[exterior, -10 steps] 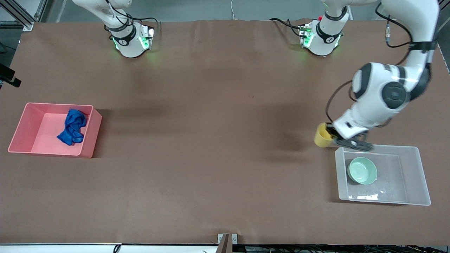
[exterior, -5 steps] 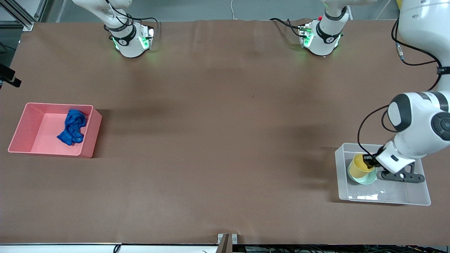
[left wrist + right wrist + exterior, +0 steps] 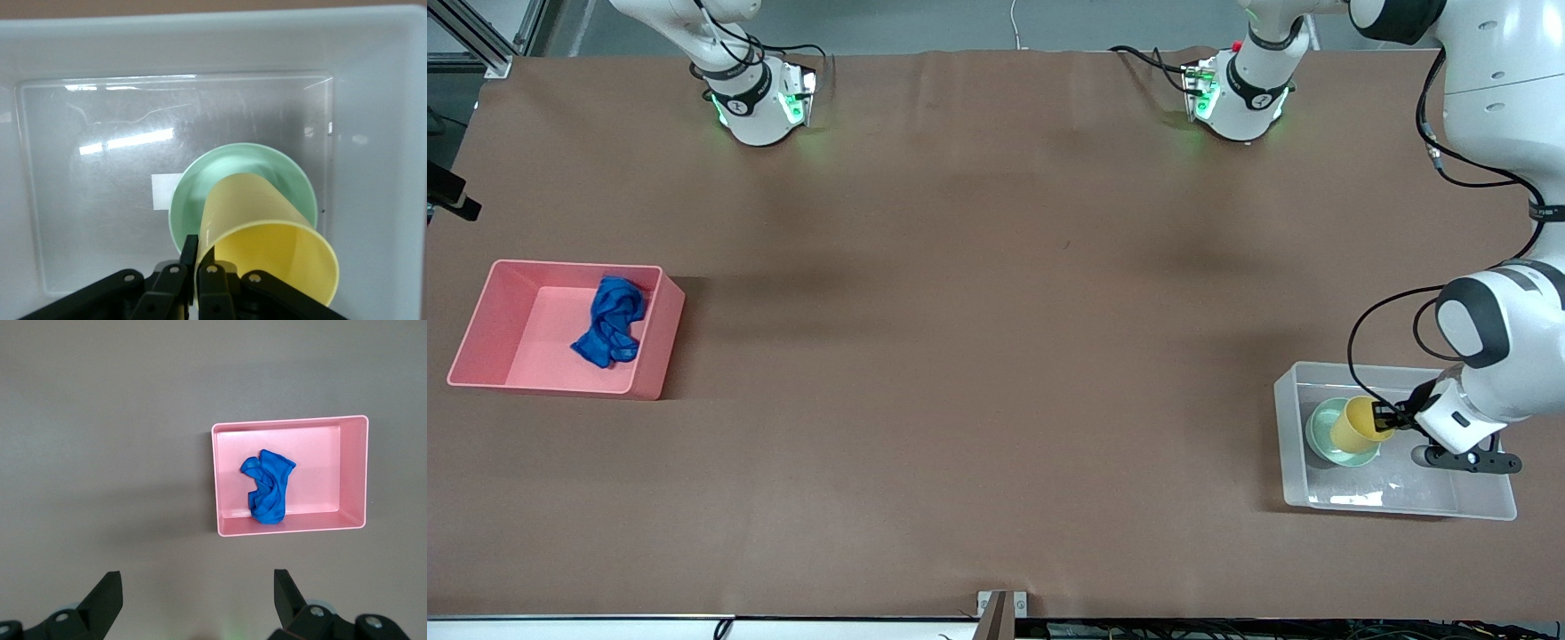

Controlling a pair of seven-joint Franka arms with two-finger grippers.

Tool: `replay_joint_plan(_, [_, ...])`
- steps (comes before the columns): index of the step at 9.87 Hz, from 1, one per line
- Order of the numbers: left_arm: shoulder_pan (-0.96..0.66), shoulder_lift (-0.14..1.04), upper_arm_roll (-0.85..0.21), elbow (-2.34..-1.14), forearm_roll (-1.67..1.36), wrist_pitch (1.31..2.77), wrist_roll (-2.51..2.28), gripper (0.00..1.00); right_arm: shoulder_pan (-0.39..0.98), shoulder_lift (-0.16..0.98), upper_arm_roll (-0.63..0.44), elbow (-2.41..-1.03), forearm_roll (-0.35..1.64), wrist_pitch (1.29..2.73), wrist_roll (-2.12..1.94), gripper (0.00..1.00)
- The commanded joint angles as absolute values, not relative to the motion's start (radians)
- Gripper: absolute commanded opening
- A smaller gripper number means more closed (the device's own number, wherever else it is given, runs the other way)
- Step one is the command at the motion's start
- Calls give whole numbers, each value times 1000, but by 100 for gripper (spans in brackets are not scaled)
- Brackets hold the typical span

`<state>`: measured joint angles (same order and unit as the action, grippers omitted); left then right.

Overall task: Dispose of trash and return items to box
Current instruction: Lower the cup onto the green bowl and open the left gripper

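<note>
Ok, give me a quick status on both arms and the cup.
Left gripper shut on small yellow plastic cup, tilted over mint-green bowl in clear plastic tub. Right gripper open, waiting high over table. Blue rag in pink bin. Nothing blocking.

The brown tabletop point(image 3: 978, 356) carries 2 bins: a pink bin point(image 3: 654, 360) near the right arm's edge, a clear box point(image 3: 1489, 493) near the left arm's edge.

yellow cup point(image 3: 1357, 425) tilted over mint-green bowl point(image 3: 1327, 436) in clear box point(image 3: 1485, 507); blue rag point(image 3: 610, 322) crumpled in pink bin point(image 3: 654, 364).
</note>
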<state>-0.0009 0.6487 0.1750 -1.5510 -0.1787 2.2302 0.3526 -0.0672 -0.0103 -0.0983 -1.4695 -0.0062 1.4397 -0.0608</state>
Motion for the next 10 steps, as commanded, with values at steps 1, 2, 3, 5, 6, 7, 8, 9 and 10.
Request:
replay_joint_plan(1, [-12, 701, 183, -1537, -195, 2223, 364, 1, -64, -34, -97, -1494, -11, 1447, -52, 100])
replay_joint_plan(2, [-14, 712, 183, -1537, -195, 2224, 361, 2, -64, -34, -97, -1494, -11, 1447, -52, 100])
replay_joint_plan(3, [-18, 715, 183, -1539, -193, 2224, 354, 10, -64, -34, -97, -1494, -11, 1447, -52, 100])
replay_joint_plan(5, [-12, 715, 184, -1546, -186, 2223, 362, 26, -64, -34, -97, -1494, -11, 1447, -52, 100])
replay_joint_plan(6, [-14, 712, 184, -1543, -186, 2223, 359, 52, -64, -34, -97, -1494, -11, 1447, -52, 100])
replay_joint_plan(7, [-15, 703, 183, -1536, -187, 2227, 360, 95, -64, -34, -97, -1494, -11, 1447, -52, 100])
replay_joint_plan(8, [-20, 675, 183, -1525, -186, 2229, 348, 100, -64, -34, -97, -1494, -11, 1447, -52, 100])
replay_joint_plan(9, [-24, 640, 181, -1520, -183, 2229, 347, 100, -64, -34, -97, -1494, -11, 1447, -52, 100])
replay_joint_plan(10, [-23, 583, 178, -1522, -172, 2229, 350, 100, -64, -34, -97, -1494, -11, 1447, -52, 100])
